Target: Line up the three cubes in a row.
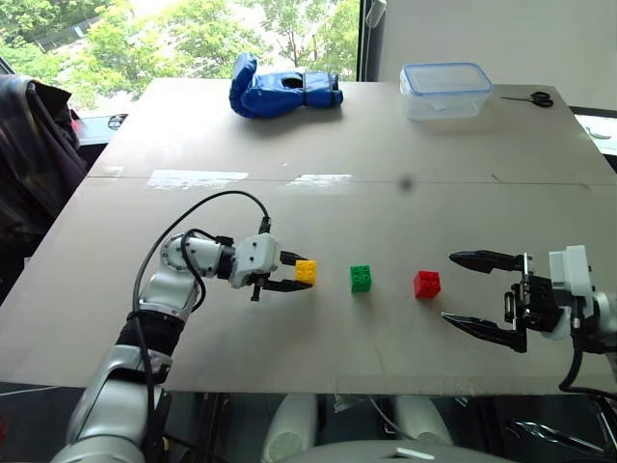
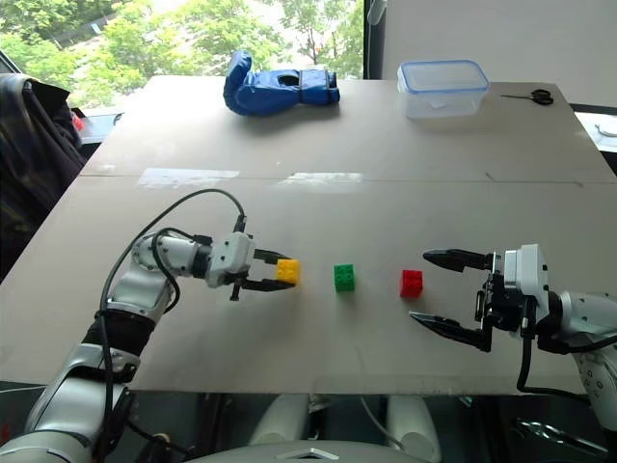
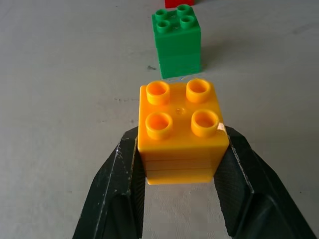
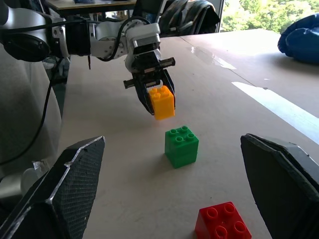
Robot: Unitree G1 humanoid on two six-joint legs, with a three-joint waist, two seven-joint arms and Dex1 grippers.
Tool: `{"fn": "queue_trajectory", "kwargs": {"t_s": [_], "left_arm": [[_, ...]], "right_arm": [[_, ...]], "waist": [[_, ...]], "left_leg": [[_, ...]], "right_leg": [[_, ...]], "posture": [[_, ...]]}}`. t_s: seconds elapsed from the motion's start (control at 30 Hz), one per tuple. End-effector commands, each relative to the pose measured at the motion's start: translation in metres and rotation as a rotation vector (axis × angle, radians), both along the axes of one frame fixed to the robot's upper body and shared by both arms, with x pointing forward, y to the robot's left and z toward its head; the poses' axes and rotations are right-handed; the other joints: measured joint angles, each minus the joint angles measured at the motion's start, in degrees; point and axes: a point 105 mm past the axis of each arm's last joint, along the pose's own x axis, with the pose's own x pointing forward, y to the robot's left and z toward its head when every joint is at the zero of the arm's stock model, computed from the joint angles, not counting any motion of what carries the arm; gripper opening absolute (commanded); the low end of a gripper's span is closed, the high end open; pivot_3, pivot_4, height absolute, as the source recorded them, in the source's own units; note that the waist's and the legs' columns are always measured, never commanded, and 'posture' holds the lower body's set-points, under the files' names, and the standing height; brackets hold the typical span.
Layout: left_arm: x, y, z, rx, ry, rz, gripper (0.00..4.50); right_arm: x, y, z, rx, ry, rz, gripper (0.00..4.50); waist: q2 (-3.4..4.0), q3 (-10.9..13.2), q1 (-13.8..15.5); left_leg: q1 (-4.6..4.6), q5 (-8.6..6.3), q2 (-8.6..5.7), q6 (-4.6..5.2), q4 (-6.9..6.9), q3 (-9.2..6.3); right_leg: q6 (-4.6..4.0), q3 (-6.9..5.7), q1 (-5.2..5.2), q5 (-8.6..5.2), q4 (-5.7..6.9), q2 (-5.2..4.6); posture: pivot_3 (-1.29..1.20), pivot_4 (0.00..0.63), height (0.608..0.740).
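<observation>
Near edge of table (image 1: 116, 289): left gripper (image 1: 292, 274) pinches yellow cube (image 1: 306, 272); right gripper (image 1: 479, 293) spread wide, empty. Green cube (image 1: 362, 279) and red cube (image 1: 427, 284) sit between, all three roughly in row. Far: blue glove (image 1: 280, 89), clear container (image 1: 445, 90). No legible writing.

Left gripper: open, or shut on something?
Shut on the yellow cube: the left gripper has both black fingers pressed against its sides.

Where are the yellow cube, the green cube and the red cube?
yellow cube (image 3: 182, 129), left wrist view, its studded top.
green cube (image 1: 362, 279), left eye view, its front face.
red cube (image 1: 426, 285), left eye view, its front face.
</observation>
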Motion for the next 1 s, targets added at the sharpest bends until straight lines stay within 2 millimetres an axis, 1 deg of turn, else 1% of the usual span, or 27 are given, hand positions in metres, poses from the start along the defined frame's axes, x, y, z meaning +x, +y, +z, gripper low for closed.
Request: {"fn": "queue_trajectory", "kwargs": {"t_s": [0.03,0.1,0.17,0.23,0.47,0.7,0.77,0.9,0.93,1.0], "left_arm": [[0.006,-0.007,0.003,0.001,-0.019,-0.052,1.29],[0.009,-0.01,0.004,-0.011,-0.024,-0.057,1.29],[0.009,-0.009,0.0,-0.006,-0.01,-0.049,1.29],[0.006,-0.006,-0.005,0.006,0.019,-0.056,1.29],[-0.005,0.002,-0.011,-0.002,0.087,-0.046,1.29],[-0.009,0.005,-0.013,-0.019,0.128,-0.014,1.29],[-0.011,0.005,-0.015,-0.011,0.134,-0.013,2.38],[-0.012,0.004,-0.016,-0.023,0.15,-0.002,4.13],[-0.013,0.004,-0.016,-0.024,0.156,-0.001,4.43],[-0.012,0.005,-0.015,-0.027,0.146,0.007,4.43]], "right_arm": [[-0.004,0.003,0.008,0.0,-0.059,-0.006,4.5],[-0.006,0.002,0.008,-0.002,-0.058,-0.015,4.5],[-0.007,0.001,0.007,-0.006,-0.059,-0.022,4.5],[-0.007,0.001,0.007,-0.007,-0.06,-0.027,4.5],[-0.006,-0.002,0.008,-0.017,-0.062,-0.025,4.5],[-0.004,-0.002,0.008,-0.023,-0.064,-0.012,4.5],[-0.004,-0.002,0.008,-0.025,-0.065,-0.01,4.5],[-0.003,-0.001,0.008,-0.026,-0.065,-0.005,4.5],[-0.003,-0.001,0.008,-0.027,-0.065,-0.005,4.5],[-0.004,-0.002,0.008,-0.028,-0.063,-0.004,4.5]], "waist": [[0.0,0.0,-0.1],[0.0,0.0,-0.2],[-0.01,0.0,-0.5],[0.0,0.0,-0.7],[0.0,0.0,-0.8],[0.0,0.0,-0.8],[0.01,0.0,-0.8],[0.01,0.0,-0.6],[0.01,0.0,-0.5],[0.01,0.0,-0.5]], "left_leg": [[-0.01,0.0,0.0,0.0,0.0,-0.01],[-0.03,0.0,-0.01,0.01,0.06,-0.01],[-0.05,0.0,0.0,0.01,0.09,-0.02],[-0.04,0.0,0.0,0.01,0.08,-0.04],[0.0,0.0,0.04,0.01,0.1,-0.04],[0.03,0.0,0.06,0.01,0.09,-0.03],[0.02,0.0,0.06,0.01,0.09,-0.03],[0.01,0.0,0.07,0.01,0.1,-0.04],[0.02,0.0,0.07,0.01,0.11,-0.05],[0.02,0.0,0.07,0.01,0.16,-0.1]], "right_leg": [[0.0,-0.01,0.0,0.0,0.0,0.0],[0.01,-0.01,0.0,0.0,0.03,-0.01],[0.02,-0.01,0.0,0.0,0.02,-0.01],[0.02,0.0,0.0,0.0,0.02,-0.01],[0.02,0.03,0.0,0.0,0.08,0.0],[0.02,0.06,0.0,-0.01,0.09,0.0],[0.02,0.05,0.0,-0.01,0.08,0.01],[0.02,0.05,0.01,0.0,0.08,-0.01],[0.02,0.04,0.02,0.0,0.1,-0.02],[0.02,0.0,0.05,0.0,0.1,-0.02]], "posture": [[0.0,0.15,0.74],[0.0,0.15,0.74],[0.0,0.15,0.74],[0.0,0.15,0.74],[0.0,0.15,0.74],[0.0,0.15,0.74],[0.0,0.15,0.74],[0.0,0.15,0.74],[0.0,0.15,0.74],[0.0,0.15,0.74]]}}
